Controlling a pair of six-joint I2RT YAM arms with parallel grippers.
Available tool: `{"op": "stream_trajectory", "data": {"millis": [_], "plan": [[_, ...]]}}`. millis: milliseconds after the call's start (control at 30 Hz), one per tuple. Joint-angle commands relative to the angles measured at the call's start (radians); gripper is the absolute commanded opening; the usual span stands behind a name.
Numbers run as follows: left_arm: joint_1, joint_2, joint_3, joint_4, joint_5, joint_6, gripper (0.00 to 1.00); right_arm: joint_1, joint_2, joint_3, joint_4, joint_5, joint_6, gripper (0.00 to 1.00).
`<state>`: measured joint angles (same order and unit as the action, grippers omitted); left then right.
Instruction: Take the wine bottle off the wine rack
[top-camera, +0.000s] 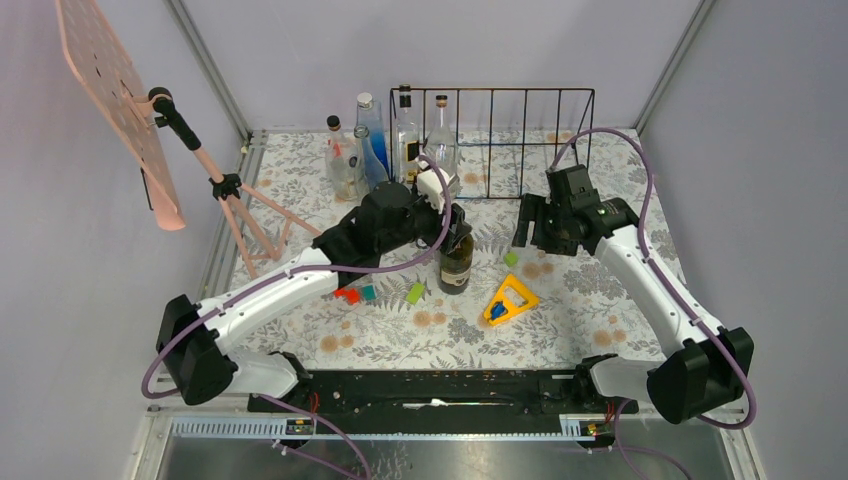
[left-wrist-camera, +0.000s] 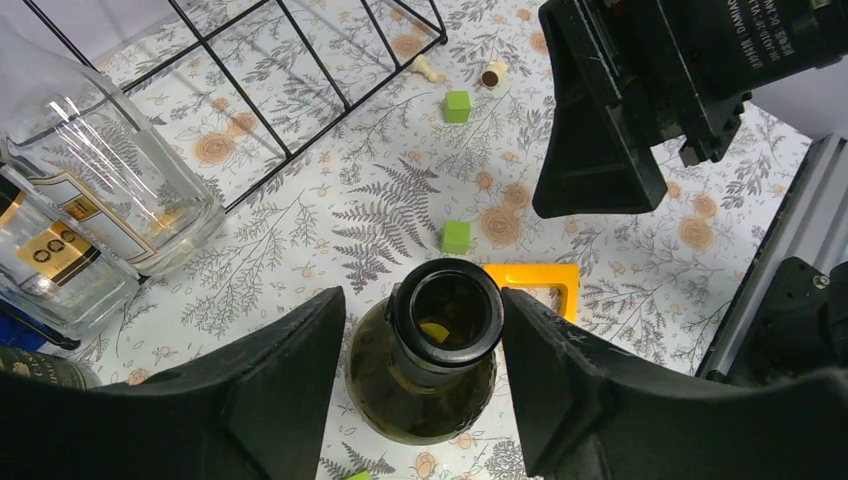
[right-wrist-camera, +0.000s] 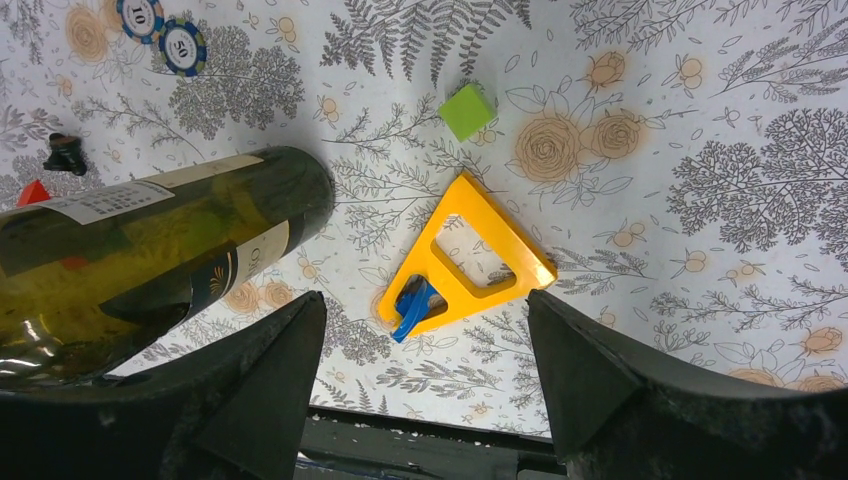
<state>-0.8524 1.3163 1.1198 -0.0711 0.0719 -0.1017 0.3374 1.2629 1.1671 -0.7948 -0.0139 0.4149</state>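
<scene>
Wine bottle (top-camera: 456, 264), dark green and uncorked, stands upright near the middle of the table, off the wine rack (top-camera: 508, 90), which runs along the far edge with clear glass bottles (top-camera: 441, 145) at its left end. The left gripper (left-wrist-camera: 422, 300) straddles the bottle's neck, one finger at the lip and a gap showing on the other side. The right gripper (right-wrist-camera: 425, 300) hangs spread and empty just right of the bottle, above a yellow triangle (right-wrist-camera: 505, 238) and a green cube (right-wrist-camera: 467, 110).
</scene>
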Motion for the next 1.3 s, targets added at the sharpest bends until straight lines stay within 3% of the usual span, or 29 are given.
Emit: {"op": "stream_trajectory", "data": {"millis": [0,633,833,1000,1267], "plan": [[-0.007,0.019,0.052,0.067,-0.022,0.025,0.61,-0.001,-0.020,-0.012,0.024,-0.027,-0.017,0.80],[-0.019,0.048,0.074,0.062,-0.026,0.023,0.41,-0.001,-0.086,-0.070,0.118,-0.047,0.012,0.81],[-0.020,0.048,0.074,0.052,-0.014,0.026,0.25,-0.001,-0.140,-0.118,0.177,-0.046,0.006,0.81],[-0.022,0.053,0.086,0.035,-0.022,0.022,0.00,-0.001,-0.159,-0.133,0.193,-0.044,0.005,0.81],[0.000,0.010,0.127,-0.017,-0.115,0.042,0.00,-0.001,-0.153,-0.126,0.194,-0.046,0.007,0.81]]}}
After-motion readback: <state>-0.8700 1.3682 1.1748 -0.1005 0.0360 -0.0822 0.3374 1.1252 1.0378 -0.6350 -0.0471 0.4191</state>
